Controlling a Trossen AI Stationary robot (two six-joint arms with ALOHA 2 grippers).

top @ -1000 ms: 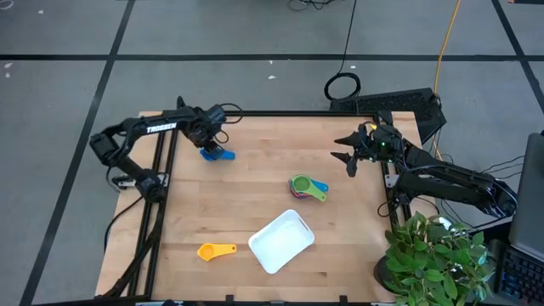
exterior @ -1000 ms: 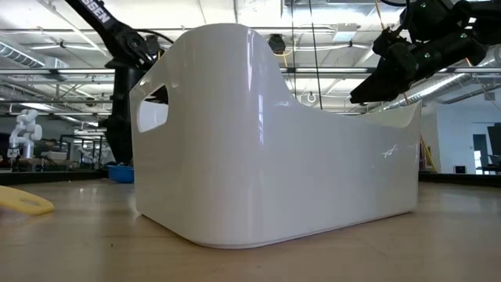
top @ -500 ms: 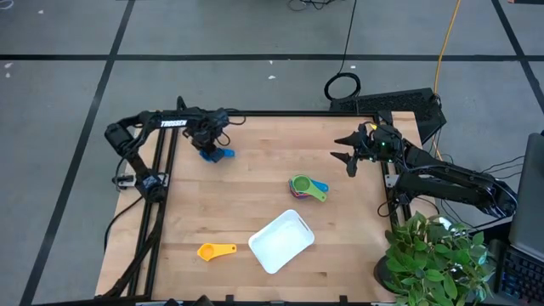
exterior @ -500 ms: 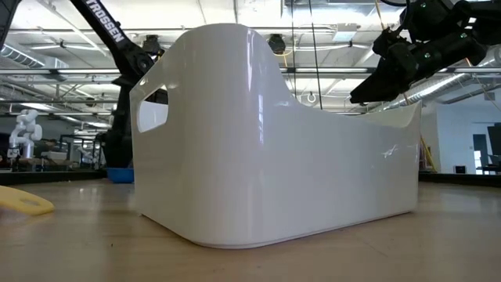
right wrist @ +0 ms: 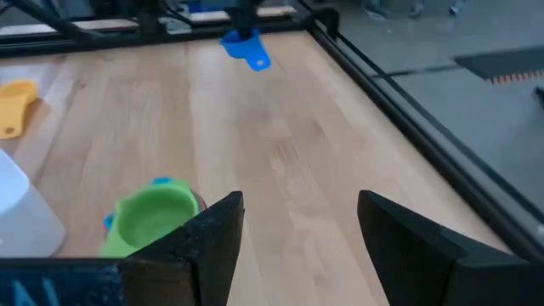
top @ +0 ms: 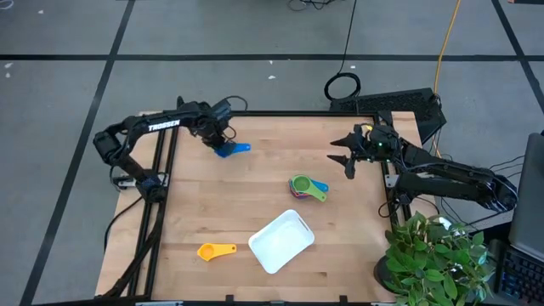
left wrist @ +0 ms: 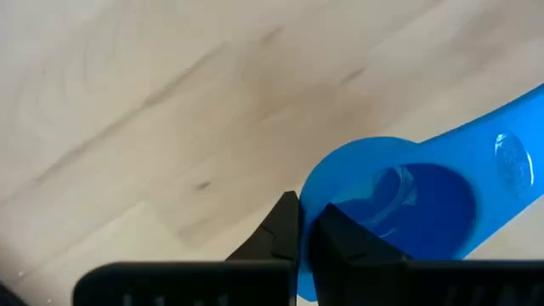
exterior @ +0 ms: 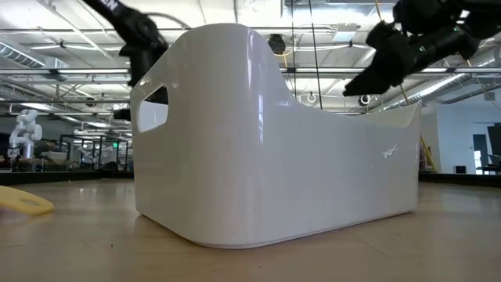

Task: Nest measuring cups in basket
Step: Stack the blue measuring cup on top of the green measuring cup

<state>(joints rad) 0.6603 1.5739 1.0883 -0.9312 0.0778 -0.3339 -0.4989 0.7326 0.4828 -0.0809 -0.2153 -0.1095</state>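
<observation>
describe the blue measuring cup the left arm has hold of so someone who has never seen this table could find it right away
Start at the wooden table and go to its far left corner, where the left gripper reaches in. Its jaws are shut on the rim of the blue cup, whose flat handle points toward the table's middle. It sits alone, apart from the stacked cups topped by a green one and the lone yellow cup near the white basket.
</observation>
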